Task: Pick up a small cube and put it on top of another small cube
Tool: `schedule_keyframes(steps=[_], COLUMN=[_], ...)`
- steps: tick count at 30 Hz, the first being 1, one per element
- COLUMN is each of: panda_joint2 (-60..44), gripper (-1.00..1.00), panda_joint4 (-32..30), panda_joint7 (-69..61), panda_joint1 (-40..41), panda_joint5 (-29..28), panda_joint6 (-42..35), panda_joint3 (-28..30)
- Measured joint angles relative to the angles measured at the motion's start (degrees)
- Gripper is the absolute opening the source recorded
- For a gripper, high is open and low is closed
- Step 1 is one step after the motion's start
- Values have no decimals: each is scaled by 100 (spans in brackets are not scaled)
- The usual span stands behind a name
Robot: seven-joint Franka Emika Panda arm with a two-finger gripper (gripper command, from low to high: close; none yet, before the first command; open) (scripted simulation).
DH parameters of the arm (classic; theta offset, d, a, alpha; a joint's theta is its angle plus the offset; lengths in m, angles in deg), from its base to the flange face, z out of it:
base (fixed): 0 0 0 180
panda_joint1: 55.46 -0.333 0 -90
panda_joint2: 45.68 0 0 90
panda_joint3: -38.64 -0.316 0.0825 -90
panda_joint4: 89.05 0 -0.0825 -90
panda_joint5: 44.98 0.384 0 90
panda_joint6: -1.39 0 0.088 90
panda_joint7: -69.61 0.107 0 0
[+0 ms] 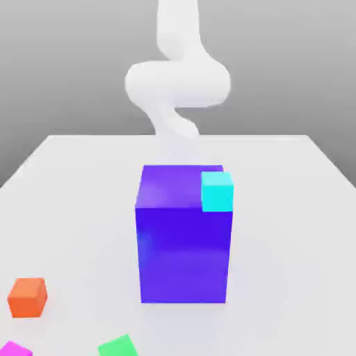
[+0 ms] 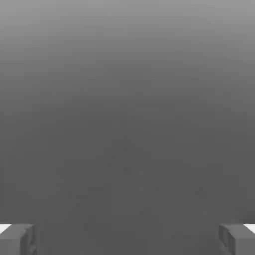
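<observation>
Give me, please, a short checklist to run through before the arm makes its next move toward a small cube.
1. Gripper open, nothing between the fingers: ok.
2. Orange cube free on the table, apart from the others: ok.
3. Cyan cube at the corner of the large blue block; resting on it: ok.
4. Green cube and magenta cube cut off by the picture's edge: cannot tell.
5. Gripper lined up over a cube: not ok.

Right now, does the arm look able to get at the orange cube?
Probably yes: the orange cube sits alone on the table, apart from the blue block, nothing over it. The hand is open with nothing between its fingers.
</observation>
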Motion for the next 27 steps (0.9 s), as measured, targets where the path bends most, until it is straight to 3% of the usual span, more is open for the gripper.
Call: schedule_keyframes(steps=[17, 27], panda_joint2=[-3563, -5658], gripper=[0, 0], panda_joint4=[629, 999], panda_joint7=[-362, -689], panda_joint1=[411, 925], panda_joint5=[442, 870], panda_joint6=[697, 1088], panda_joint3=[860, 1049])
